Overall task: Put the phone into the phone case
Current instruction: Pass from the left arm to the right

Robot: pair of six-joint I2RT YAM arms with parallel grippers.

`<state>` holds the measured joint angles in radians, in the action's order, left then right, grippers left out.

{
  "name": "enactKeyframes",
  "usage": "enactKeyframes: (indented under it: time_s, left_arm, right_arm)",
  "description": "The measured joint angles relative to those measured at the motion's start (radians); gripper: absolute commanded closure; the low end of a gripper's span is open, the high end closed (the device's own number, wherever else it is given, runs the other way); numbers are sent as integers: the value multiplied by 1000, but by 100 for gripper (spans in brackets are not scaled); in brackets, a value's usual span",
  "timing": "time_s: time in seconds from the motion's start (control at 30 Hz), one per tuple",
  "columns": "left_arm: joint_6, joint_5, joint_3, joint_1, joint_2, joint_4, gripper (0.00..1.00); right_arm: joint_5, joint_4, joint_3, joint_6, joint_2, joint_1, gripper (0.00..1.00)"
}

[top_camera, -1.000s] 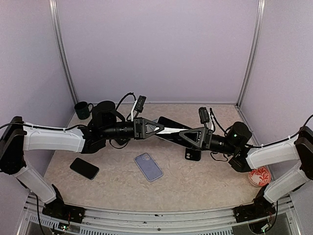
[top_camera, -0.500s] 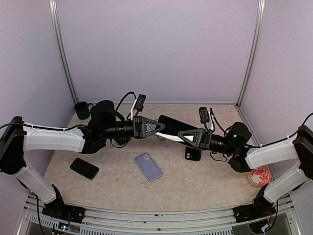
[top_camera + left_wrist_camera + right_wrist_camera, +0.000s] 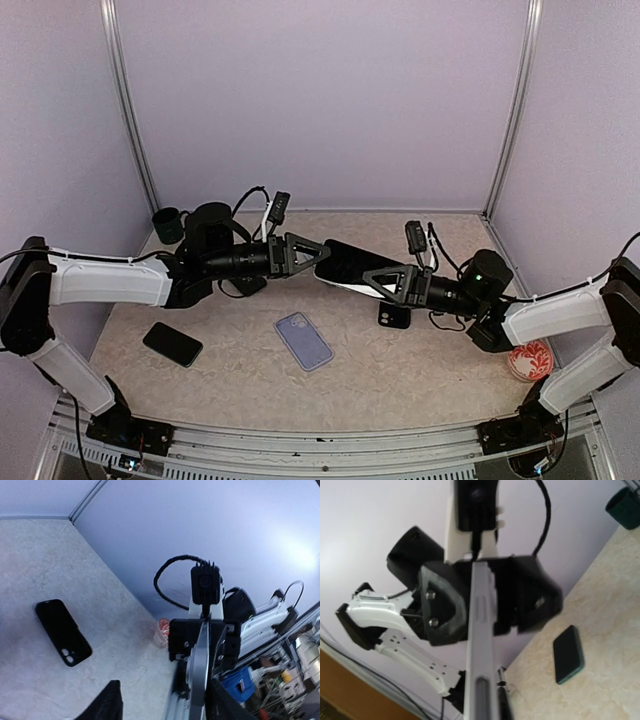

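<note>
Phone: the black phone [image 3: 345,264] is in the air above the middle of the table [image 3: 430,375]. It lies slantwise between the tips of the two grippers. Both wrist views show it edge-on, as a thin grey strip.
Right gripper: the right gripper [image 3: 370,279] is closed on the end of the phone nearest to it and carries it.
Left gripper: the left gripper [image 3: 313,257] is at the other end of the phone, with its jaws parted wider than the phone is thick. In the left wrist view its dark fingers [image 3: 107,704] stand on either side of the phone's edge, with a clear gap on one side. I cannot tell whether the other finger touches the phone.
Phone case: the lavender phone case [image 3: 303,340] lies flat on the table, nearer to the arm bases than the held phone and apart from both grippers.
Under the right arm: a small black case [image 3: 393,315] lies flat, its camera holes visible.
Near left: a second black phone [image 3: 172,343] lies flat.
Far left corner: a dark mug [image 3: 168,224].
Right edge: a red patterned dish [image 3: 530,359].
</note>
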<state>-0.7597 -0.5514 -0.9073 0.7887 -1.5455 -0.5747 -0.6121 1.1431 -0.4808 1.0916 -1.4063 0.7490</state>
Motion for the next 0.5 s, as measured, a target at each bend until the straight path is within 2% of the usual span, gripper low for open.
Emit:
enactKeyframes:
  time_s: [0.1,0.17,0.33,0.5]
  left_arm:
    - [40,40,5,-29,16,71,15]
    - [82,83,5,-40,40,137,14]
    - [212,204,5,-52,98,315,20]
    - [341,309,2,-53,91,465,26]
  right_arm:
    - [12,-68,2,-25,25,2,100]
    - [28,-143,2,-54,62,3,100]
    - [90,-325,2,-144,203,3,100]
    - [166,-494,1,-218,314,3,100]
